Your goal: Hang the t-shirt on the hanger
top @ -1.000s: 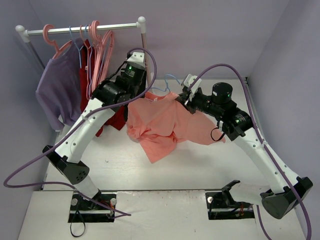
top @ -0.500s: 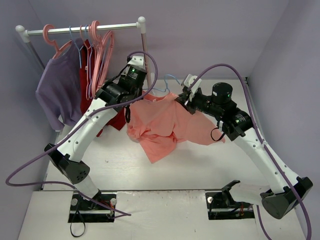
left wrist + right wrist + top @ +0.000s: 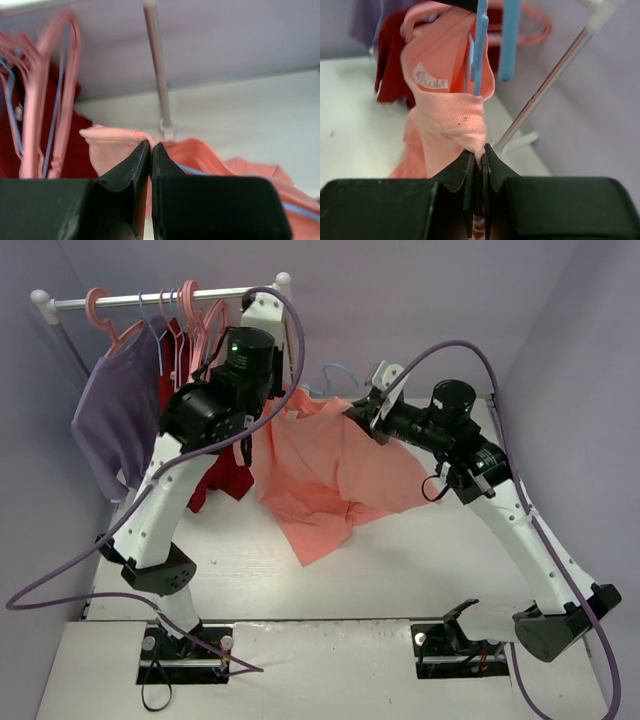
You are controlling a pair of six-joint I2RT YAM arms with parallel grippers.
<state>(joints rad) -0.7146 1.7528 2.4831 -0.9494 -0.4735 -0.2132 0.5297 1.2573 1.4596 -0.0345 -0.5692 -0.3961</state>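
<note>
- The left end effector (image 3: 151, 150) has its jaws pressed together on a fold at the edge of the t-shirt (image 3: 330, 470).
- The right end effector (image 3: 479, 154) pinches the t-shirt's shoulder beside the collar, away from the sewn-in label (image 3: 431, 79).
- The t-shirt hangs stretched between both arms above the worktop (image 3: 420, 570), its lower hem apparently resting there.
- The hanger (image 3: 481, 45) passes through the neck opening, hook above the collar; a blue wire also shows inside the cloth in the left wrist view.
- The step in hand looks like settling the shoulders over the wire.
- To do it well, hold both pinches level and draw the cloth outward evenly, so the collar centres on the hook.
- Avoid tugging towards the rail (image 3: 160, 298), where other hangers could snag.
</note>
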